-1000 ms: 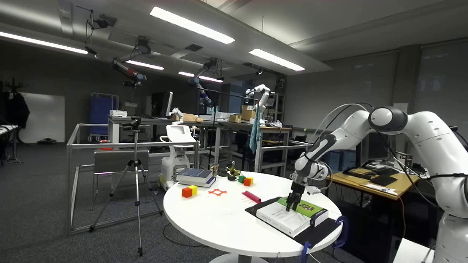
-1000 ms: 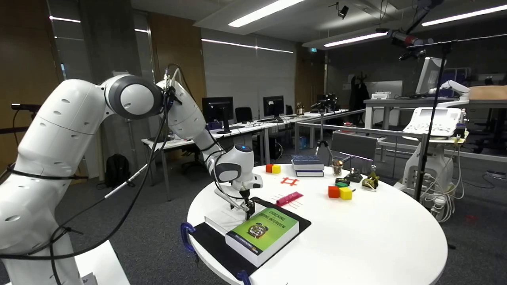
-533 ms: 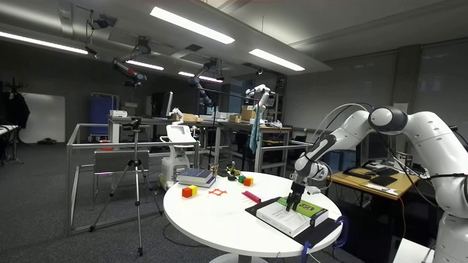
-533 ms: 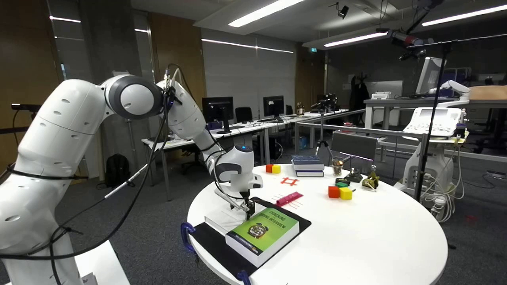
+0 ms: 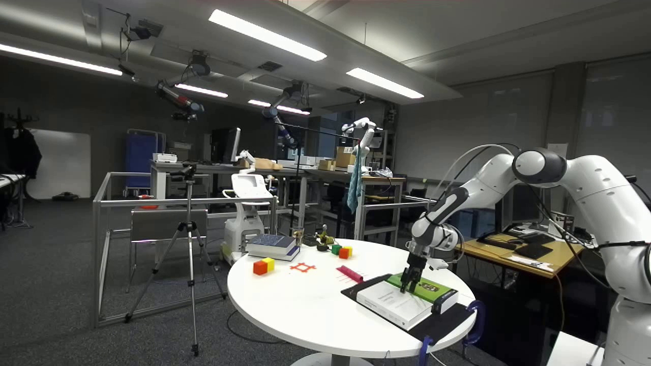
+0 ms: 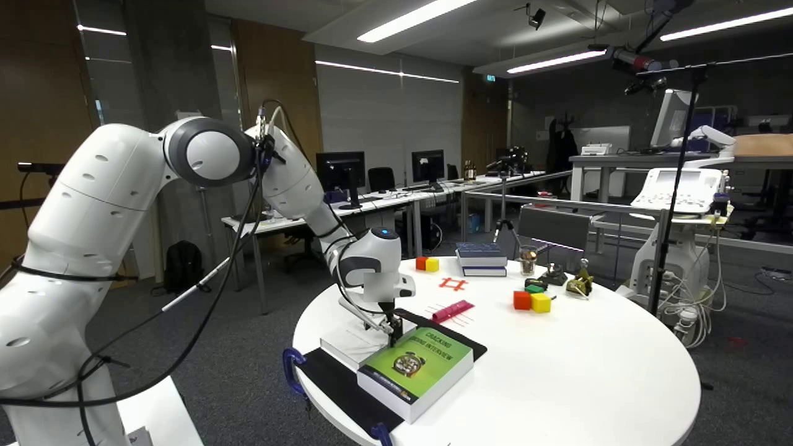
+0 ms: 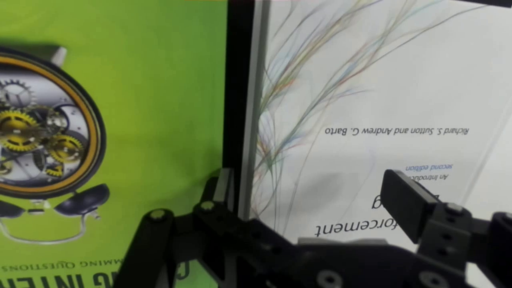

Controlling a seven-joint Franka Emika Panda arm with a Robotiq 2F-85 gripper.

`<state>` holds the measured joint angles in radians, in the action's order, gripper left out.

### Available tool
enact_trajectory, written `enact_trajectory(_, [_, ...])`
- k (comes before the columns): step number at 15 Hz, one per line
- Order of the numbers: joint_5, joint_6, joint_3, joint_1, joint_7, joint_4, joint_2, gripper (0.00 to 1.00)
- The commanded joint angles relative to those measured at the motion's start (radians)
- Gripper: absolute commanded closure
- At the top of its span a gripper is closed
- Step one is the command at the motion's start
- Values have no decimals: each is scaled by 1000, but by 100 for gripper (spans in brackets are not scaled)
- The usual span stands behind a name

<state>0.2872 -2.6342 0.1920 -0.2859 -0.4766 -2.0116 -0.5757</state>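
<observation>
Claw (image 7: 312, 188) spread wide, nothing pinched. 1 finger (image 7: 225, 190) at slit between 2 books, other over white book (image 7: 400, 92); contact hard to tell. White book flat just below claw, green book (image 7: 160, 92) flat to 1 side of claw, both on black mat (image 6: 341, 381). Thick, so probably heavy and stiff; covers likely slick, corners dentable. White book looks too broad to straddle imo, better pinch thickness at edge, cover plus all pages, else might flop open.
</observation>
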Motion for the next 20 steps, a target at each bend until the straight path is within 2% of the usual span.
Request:
enact_trajectory(1, [-5, 27, -8, -31, -32, 21, -4, 0])
enact_trajectory(10, [7, 20, -24, -54, -12, 62, -22, 0])
enact_trajectory(14, [-11, 41, -45, -41, 13, 93, -24, 0])
enact_trajectory(17, [-77, 94, -93, 16, 77, 58, 31, 0])
enact_trajectory(20, [-264, 97, -205, 135, 212, 9, 102, 0])
